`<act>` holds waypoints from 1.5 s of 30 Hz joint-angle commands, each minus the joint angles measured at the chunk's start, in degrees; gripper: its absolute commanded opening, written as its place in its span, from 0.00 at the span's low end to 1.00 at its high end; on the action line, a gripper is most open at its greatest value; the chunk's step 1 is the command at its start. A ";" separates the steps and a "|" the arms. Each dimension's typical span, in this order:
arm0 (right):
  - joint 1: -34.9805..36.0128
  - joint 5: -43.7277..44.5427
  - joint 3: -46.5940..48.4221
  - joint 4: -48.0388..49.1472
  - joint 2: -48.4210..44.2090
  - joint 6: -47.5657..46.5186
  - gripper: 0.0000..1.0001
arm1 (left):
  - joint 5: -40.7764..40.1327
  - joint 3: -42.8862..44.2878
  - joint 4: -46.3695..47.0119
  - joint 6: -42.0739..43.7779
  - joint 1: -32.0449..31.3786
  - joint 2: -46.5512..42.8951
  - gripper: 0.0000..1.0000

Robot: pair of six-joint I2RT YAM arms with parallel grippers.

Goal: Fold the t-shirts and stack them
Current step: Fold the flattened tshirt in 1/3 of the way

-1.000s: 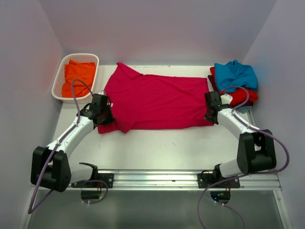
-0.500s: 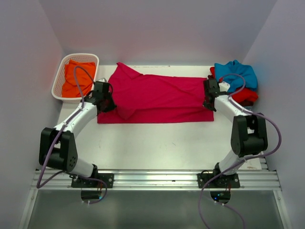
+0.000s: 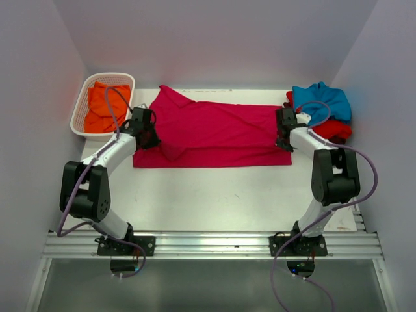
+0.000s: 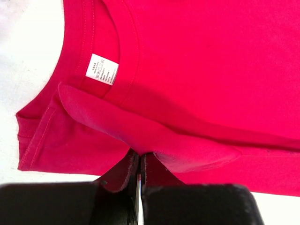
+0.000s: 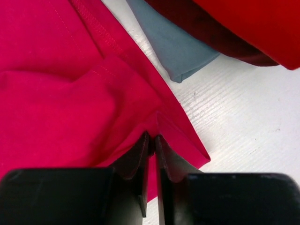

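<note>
Lengthwise fold under way: the left end effector (image 4: 139,159) is pinched tight on the collar end of the crimson-pink t-shirt (image 3: 214,133), and the right end effector (image 5: 151,140) is clamped on its hem corner. The shirt spans between them across the tabletop (image 3: 214,195), neck toward the left one. Next, probably: lay the edge flat and release together.

A small white label (image 4: 102,69) sewn just inside the collar of a crimson-pink t-shirt (image 4: 197,61) carries several lines of dark print, too fine and blurred to read in the left wrist view. No other lettering, brand or number can be read.
</note>
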 commanded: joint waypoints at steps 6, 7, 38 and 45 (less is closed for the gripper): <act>-0.39 -0.08 -0.73 6.24 -3.21 -1.67 0.65 | -3.18 -1.02 8.23 -0.21 0.68 -3.38 0.89; -0.39 -0.35 -2.74 8.42 -4.89 -2.20 0.69 | -3.88 -2.68 9.02 -0.56 0.68 -5.92 1.00; -0.21 -18.10 -9.97 10.38 -1.92 -6.42 0.00 | 6.13 -23.88 31.45 -2.15 0.68 -4.80 0.00; 0.05 -17.67 -11.02 4.16 -2.44 -7.74 0.00 | 7.35 -21.33 23.11 -5.30 0.77 1.42 0.00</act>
